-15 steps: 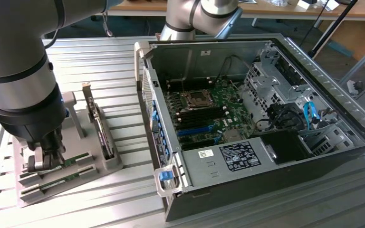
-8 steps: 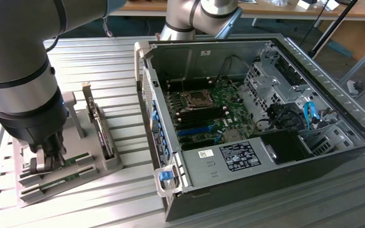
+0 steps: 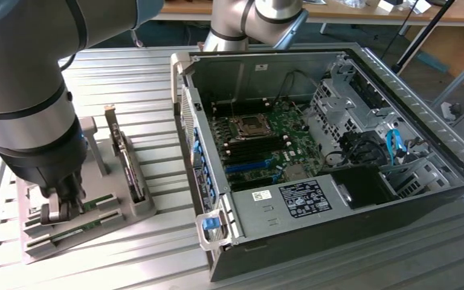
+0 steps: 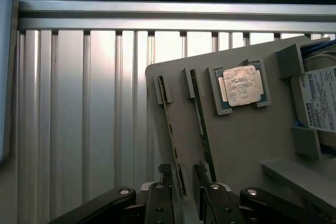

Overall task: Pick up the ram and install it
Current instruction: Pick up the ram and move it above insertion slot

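1. The gripper (image 4: pixel 182 169) (image 3: pixel 61 210) is seen low over a grey tray (image 4: pixel 247 145); its fingers (image 4: pixel 166 184) are held a little apart and set astride the ram (image 4: pixel 171 129); a thin gap is seen beside the stick, so nothing is clamped.
2. The ram is seen on edge as a long, thin green strip set with small dark chips; it is seated in a slot of the tray, its far end tucked into a raised grey block.
3. A second stick (image 4: pixel 202 124) of the same kind is held in a parallel slot just beside it, close outside one finger.
4. Past the second stick a square silver processor (image 4: pixel 241 85) is set in a pocket; a white-labelled hard drive (image 4: pixel 321 103) is seen at the tray's edge.
5. In the exterior view an upright expansion card (image 3: pixel 127 163) is stood on the tray, on the exterior view's right of the gripper; the open computer case (image 3: pixel 232 66) is placed further right, well apart; bare ribbed table (image 3: pixel 159 254) is left between them.
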You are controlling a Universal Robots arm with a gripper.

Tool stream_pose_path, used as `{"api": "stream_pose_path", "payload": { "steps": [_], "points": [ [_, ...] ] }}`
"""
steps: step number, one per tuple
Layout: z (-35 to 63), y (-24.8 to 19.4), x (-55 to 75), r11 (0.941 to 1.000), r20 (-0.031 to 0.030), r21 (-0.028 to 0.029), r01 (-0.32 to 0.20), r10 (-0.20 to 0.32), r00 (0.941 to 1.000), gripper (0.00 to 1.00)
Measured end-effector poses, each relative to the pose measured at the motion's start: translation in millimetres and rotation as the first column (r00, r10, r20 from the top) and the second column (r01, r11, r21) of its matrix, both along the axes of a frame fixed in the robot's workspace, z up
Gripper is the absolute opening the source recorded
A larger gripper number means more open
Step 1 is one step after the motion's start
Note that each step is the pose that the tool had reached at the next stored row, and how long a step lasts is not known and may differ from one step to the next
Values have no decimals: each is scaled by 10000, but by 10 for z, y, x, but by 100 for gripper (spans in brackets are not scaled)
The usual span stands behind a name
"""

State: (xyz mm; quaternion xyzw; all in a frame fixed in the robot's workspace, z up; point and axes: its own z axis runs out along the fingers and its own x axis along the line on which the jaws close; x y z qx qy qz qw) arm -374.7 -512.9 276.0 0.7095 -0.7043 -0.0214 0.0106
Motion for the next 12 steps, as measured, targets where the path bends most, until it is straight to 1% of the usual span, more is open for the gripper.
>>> {"api": "stream_pose_path", "payload": {
  "steps": [12],
  "points": [
    [-96,-3,0,10000,0,-1,0,0,10000,30]
  ]
}}
